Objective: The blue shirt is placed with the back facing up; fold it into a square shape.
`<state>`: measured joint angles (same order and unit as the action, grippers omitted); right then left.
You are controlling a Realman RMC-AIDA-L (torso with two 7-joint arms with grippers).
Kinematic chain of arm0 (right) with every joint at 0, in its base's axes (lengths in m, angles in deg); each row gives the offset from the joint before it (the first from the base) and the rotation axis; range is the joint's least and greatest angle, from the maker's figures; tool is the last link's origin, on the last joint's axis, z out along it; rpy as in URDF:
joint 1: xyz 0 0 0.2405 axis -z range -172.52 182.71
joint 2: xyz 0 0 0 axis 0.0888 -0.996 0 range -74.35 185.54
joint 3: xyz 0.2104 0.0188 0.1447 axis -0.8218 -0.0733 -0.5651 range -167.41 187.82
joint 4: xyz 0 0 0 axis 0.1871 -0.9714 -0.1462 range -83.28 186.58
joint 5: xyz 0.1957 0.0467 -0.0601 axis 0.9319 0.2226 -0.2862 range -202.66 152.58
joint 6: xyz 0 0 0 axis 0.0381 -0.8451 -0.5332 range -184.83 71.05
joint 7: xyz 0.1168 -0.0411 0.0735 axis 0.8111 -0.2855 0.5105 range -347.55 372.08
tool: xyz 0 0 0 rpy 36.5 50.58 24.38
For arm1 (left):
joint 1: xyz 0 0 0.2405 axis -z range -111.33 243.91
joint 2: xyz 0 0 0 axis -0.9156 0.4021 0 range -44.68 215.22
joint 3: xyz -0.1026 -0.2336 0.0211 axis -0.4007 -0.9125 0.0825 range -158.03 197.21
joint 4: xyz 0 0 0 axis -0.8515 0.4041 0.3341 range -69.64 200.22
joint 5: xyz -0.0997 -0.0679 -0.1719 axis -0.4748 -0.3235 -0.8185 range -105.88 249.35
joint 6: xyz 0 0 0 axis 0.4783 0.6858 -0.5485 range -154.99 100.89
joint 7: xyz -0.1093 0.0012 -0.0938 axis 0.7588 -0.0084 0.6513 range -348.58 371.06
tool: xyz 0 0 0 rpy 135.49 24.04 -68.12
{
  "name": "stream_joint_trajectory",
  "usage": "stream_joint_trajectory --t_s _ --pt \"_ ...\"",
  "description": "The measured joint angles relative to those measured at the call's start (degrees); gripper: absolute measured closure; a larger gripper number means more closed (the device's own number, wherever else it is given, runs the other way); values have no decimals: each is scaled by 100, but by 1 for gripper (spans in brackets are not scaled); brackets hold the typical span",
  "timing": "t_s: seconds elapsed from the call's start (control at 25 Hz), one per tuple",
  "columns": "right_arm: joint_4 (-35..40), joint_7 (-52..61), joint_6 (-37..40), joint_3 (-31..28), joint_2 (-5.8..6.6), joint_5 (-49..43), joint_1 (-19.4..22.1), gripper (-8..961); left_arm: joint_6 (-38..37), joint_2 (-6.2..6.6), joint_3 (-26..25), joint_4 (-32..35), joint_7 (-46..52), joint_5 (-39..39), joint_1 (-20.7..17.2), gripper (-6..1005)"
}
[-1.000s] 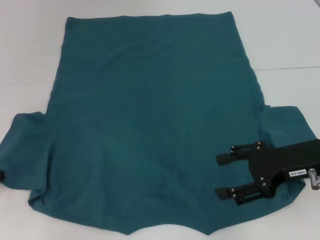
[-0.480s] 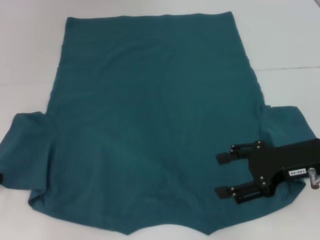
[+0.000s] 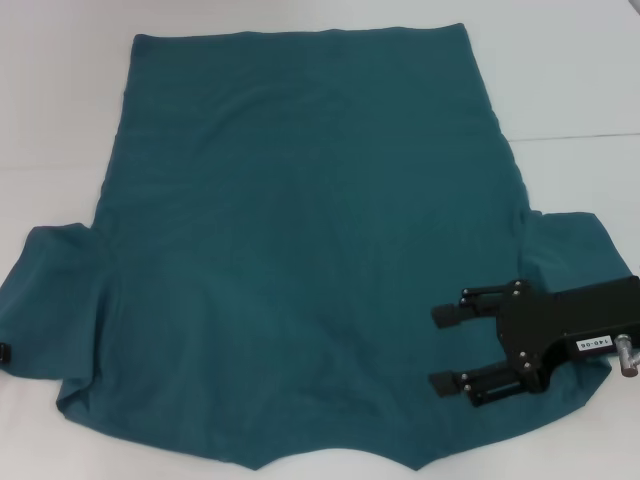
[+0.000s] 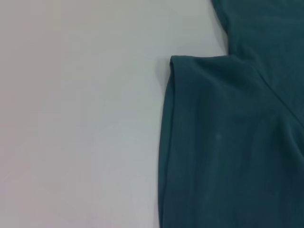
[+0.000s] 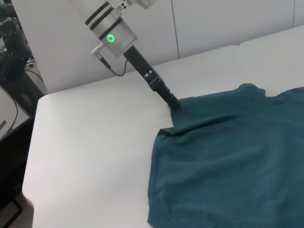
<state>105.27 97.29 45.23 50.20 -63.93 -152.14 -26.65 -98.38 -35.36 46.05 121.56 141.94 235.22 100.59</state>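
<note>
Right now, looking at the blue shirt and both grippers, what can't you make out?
- Left gripper: head view's left edge cuts it off; in the right wrist view it meets the sleeve, its grip unreadable.
- Fabric under the open right gripper: hidden by its body.

Right gripper (image 3: 443, 350) is held low at the near right, fingers spread wide and pointed left. Left gripper (image 5: 173, 104) is angled steeply down, tip lowered; its finger state is not visible.
</note>
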Motion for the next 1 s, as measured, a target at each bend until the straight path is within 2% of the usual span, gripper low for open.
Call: stream_joint_trajectory --t_s 0.2,0.64,0.8,0.88,1.0 --pt "0 -3 0 0 0 1 -7 70 0 -15 45 -3 -6 0 6 562" --pt "0 -22 -28 0 0 2 -15 69 13 -34 61 -44 -11 -11 15 912" --pt "-1 -20 -32 -1 0 2 -16 69 -98 -43 61 100 -21 -40 15 911" --pt "-13 -20 -57 0 0 2 -16 69 -140 -98 61 272 -21 -47 14 910" --pt "-33 -21 -72 -1 0 2 -16 69 -146 -116 61 336 -21 -52 14 909"
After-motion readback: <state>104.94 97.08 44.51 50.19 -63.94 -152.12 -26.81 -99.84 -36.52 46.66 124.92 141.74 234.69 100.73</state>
